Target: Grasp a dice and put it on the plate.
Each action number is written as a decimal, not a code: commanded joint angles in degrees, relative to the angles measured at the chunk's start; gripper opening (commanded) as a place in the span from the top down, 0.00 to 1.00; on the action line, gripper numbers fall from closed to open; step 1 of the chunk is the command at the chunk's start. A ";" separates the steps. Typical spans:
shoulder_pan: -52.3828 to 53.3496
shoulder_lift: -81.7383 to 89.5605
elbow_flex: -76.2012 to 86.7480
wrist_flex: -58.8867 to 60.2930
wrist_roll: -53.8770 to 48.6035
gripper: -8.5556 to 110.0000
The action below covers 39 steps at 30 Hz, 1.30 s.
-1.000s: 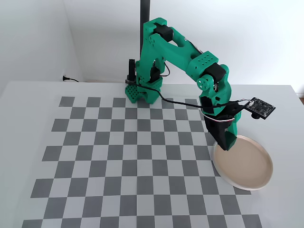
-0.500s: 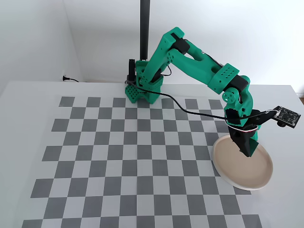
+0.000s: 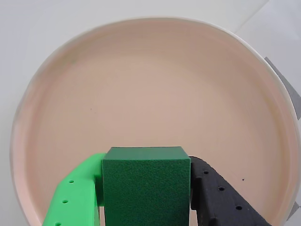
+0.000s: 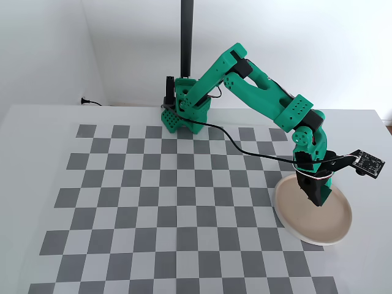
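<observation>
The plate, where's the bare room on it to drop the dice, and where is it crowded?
The plate is bare across its whole inside, from the held dice out to the far rim. The only crowded spot is the near edge in the wrist view, where the gripper clamps the dice. In the fixed view, the checkerboard mat left of the plate is also open.

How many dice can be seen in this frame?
1. The dice sits clamped in the pincer over the plate. The fixed view shows no others on the checkerboard.
</observation>
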 commanded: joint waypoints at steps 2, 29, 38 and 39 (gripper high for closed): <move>0.62 2.99 -5.80 0.00 0.79 0.83; 2.29 23.73 -5.36 16.96 1.67 0.96; 3.69 38.50 -0.18 23.64 3.78 0.96; 4.04 40.96 2.20 22.85 4.31 0.96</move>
